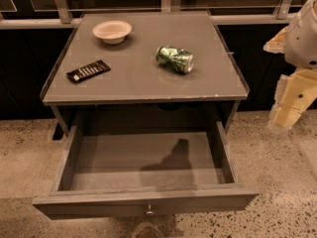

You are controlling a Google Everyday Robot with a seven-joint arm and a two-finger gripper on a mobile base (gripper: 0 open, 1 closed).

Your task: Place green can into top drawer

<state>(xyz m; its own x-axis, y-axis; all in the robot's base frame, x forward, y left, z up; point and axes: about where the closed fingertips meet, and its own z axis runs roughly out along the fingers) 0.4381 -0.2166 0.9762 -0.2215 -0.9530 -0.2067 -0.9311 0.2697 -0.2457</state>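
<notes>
The green can (174,58) lies on its side on the grey table top (138,83), right of the middle. The top drawer (99,202) is pulled fully out below the table top, with a small metal knob (149,211) on its front panel. Nothing lies inside the drawer; only a shadow falls on its floor. My gripper (283,118) hangs at the right edge of the view, beside the table's right side, well apart from the can and higher than the table top. It holds nothing that I can see.
A pale bowl (112,31) stands at the back left of the table top. A flat black remote-like bar (88,71) lies at the left. A railing with glass panels (148,4) runs behind the table. Speckled floor (277,182) surrounds the drawer.
</notes>
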